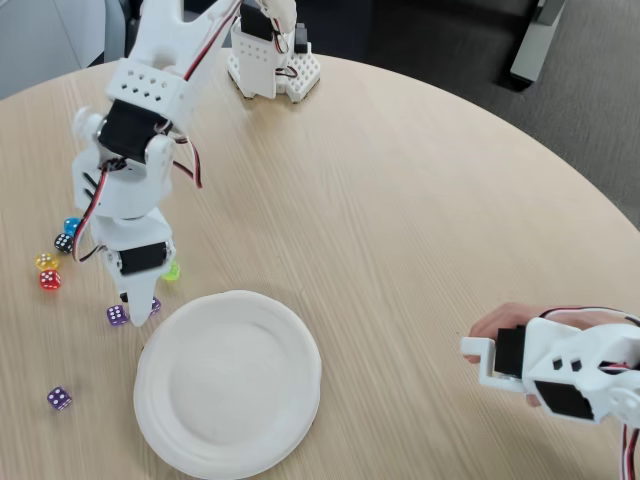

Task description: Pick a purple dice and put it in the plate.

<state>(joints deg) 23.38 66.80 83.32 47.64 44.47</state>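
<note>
In the fixed view, the white arm reaches down at the table's left, and my gripper (137, 312) points steeply down just beyond the plate's upper left rim. One purple dice (117, 315) lies touching or nearly touching the fingertips on their left. A second purple dice (155, 305) peeks out on their right, partly hidden by a finger. A third purple dice (59, 398) lies alone further down at the left. The white paper plate (228, 385) holds nothing. The jaws' spacing is hidden by the gripper body.
A cluster of red (50, 280), yellow (45, 262), black (63, 242) and blue (71, 226) dice lies left of the arm, and a yellow-green die (172, 270) right of it. The arm's base (270, 65) stands at the far edge. A hand (500, 325) holds a second white arm (570, 370) at lower right.
</note>
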